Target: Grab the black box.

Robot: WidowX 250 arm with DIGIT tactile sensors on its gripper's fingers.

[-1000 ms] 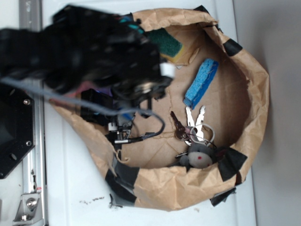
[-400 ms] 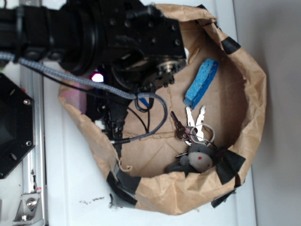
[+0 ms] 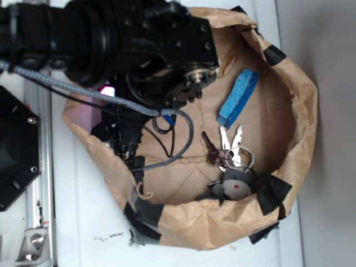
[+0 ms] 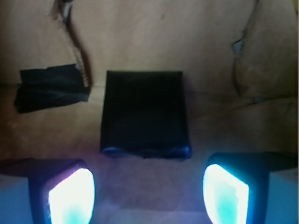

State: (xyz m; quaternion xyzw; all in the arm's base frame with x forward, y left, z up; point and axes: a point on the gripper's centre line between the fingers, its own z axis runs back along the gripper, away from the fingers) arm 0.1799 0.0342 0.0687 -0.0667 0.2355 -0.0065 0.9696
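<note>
Wrist view: tape patch [image 4: 50,87] stuck on the paper at left, black box [image 4: 145,114] flat on the paper in the middle, just beyond the gripper [image 4: 148,193]. Jaws spread wide, wider than the box, holding nothing. Exterior: arm [image 3: 122,44] hides the box; sponge [image 3: 238,97] and keys [image 3: 228,149] lie well right.

We see the box [image 4: 144,114] on the paper [image 4: 187,42], just ahead of our tool [image 4: 148,193], between its fingers [image 4: 70,196], a tape patch [image 4: 50,87] to its left.

Paper bag [image 3: 289,83] on white table [image 3: 83,222]
</note>
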